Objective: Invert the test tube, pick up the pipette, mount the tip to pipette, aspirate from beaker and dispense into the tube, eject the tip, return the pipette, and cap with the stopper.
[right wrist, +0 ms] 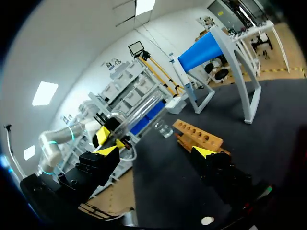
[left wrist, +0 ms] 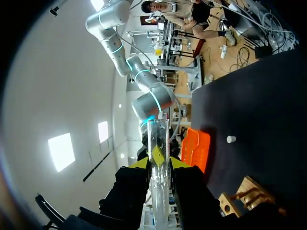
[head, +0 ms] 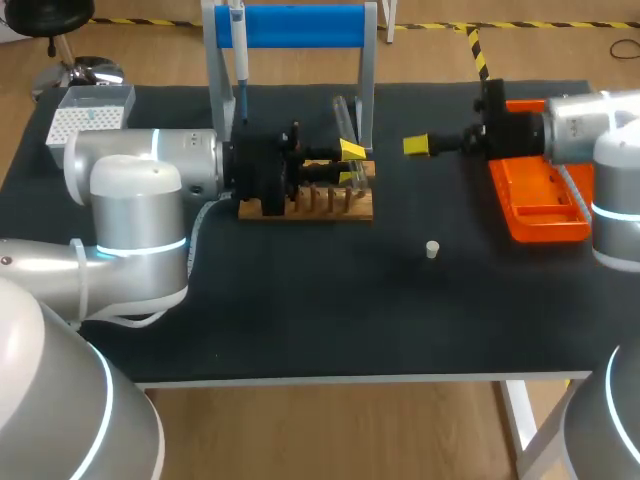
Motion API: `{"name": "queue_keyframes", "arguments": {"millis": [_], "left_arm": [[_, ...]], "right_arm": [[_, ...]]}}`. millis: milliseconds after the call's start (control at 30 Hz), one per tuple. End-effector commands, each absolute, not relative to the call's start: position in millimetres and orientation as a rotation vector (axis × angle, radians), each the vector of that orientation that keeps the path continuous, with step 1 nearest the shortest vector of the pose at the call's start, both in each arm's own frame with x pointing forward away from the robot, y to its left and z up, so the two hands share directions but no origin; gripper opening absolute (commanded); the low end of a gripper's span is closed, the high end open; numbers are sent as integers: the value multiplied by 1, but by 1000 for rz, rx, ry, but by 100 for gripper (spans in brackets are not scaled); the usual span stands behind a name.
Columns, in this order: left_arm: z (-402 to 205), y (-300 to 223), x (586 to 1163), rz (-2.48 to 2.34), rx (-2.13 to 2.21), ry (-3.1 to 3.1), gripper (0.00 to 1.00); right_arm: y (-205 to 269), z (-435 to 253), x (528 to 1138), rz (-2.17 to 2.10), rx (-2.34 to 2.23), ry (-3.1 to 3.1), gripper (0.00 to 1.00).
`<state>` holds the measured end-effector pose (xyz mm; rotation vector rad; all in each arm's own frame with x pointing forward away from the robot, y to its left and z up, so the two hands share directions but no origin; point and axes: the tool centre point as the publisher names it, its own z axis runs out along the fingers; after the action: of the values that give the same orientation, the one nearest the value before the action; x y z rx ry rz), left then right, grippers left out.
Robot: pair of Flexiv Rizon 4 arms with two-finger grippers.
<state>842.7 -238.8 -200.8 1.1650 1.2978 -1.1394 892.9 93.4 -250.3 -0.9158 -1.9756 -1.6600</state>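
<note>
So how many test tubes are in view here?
1: the test tube, gripped by the left gripper by the wooden rack. More could be hidden behind the left arm.

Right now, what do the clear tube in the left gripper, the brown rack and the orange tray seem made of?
The clear test tube in the left gripper: glass or clear plastic, glossy; the background shows through it. The brown block rack: probably wood, matte, with pegs and drilled holes. The orange tray: likely moulded plastic, smooth, uniform bright colour.

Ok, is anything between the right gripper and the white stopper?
Nothing visible: the right gripper is open over the table, and the stopper stands alone on it, nearer the front edge.
</note>
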Motion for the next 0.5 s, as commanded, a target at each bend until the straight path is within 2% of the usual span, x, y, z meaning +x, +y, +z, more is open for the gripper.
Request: {"name": "queue_keyframes", "arguments": {"millis": [33, 500], "left_arm": [[-201, -240, 842, -1134, 1163, 1298, 0], [-201, -240, 842, -1134, 1163, 1298, 0]], "right_arm": [[98, -257, 885, -1746, -986, -2129, 100], [110, -286, 891, -1788, -941, -2463, 100]]}}
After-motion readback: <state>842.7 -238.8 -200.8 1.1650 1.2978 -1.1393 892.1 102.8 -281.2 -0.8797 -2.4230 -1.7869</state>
